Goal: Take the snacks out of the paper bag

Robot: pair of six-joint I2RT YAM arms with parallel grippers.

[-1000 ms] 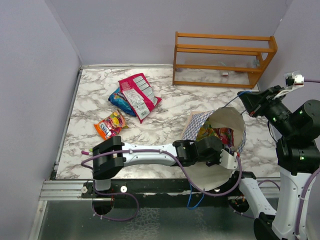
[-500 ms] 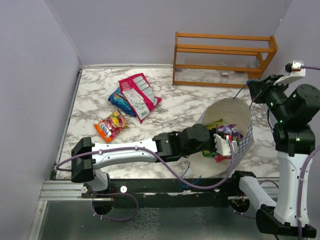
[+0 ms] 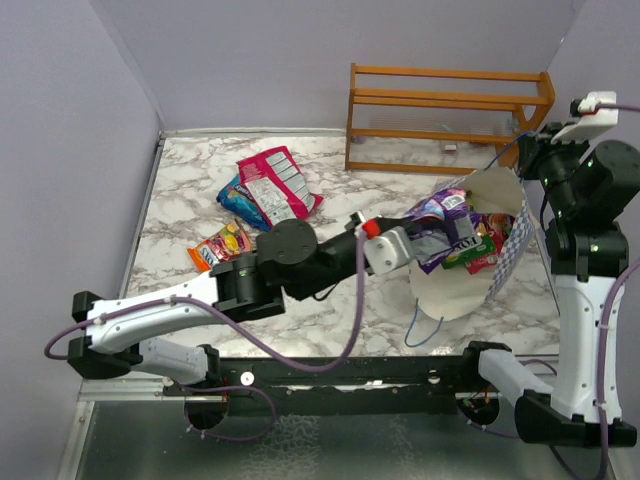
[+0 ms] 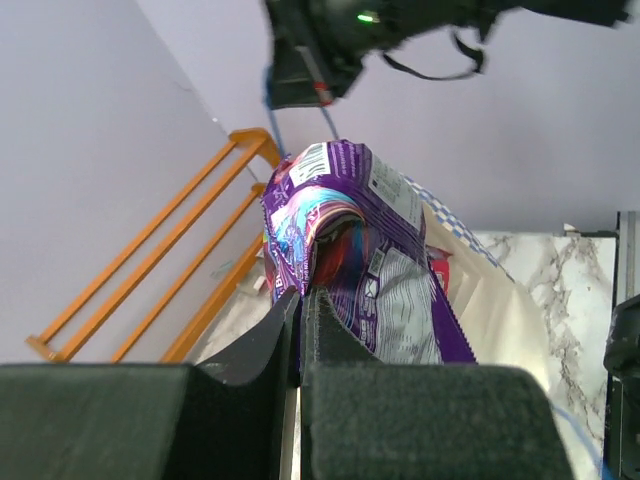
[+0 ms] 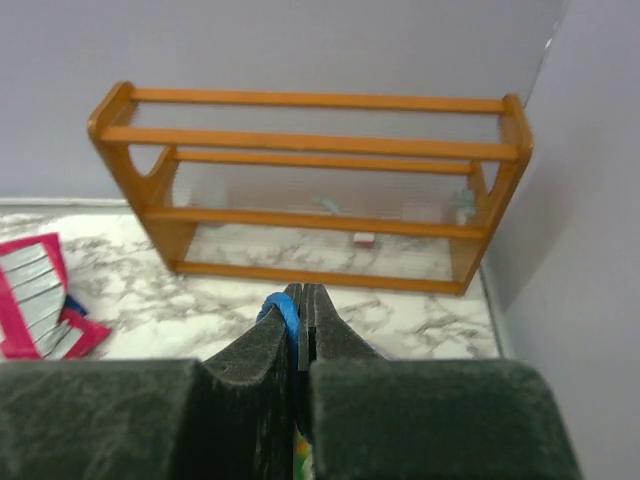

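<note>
Lilac walls (image 3: 250, 60), marbled tabletop (image 3: 340, 215), orange wooden rack (image 3: 450, 73) at back

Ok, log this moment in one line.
left gripper shut on purple packet, at bag mouth | right gripper shut on handle | out: red packet, blue packet, orange packet

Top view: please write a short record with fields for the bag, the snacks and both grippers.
bag: tilted, mouth open, snacks inside
left gripper: shut on purple packet at the bag's mouth
right gripper: shut on handle
on table: red-pink packet, blue packet, orange packet, all left of the bag
rack: at the back, behind the bag
</note>
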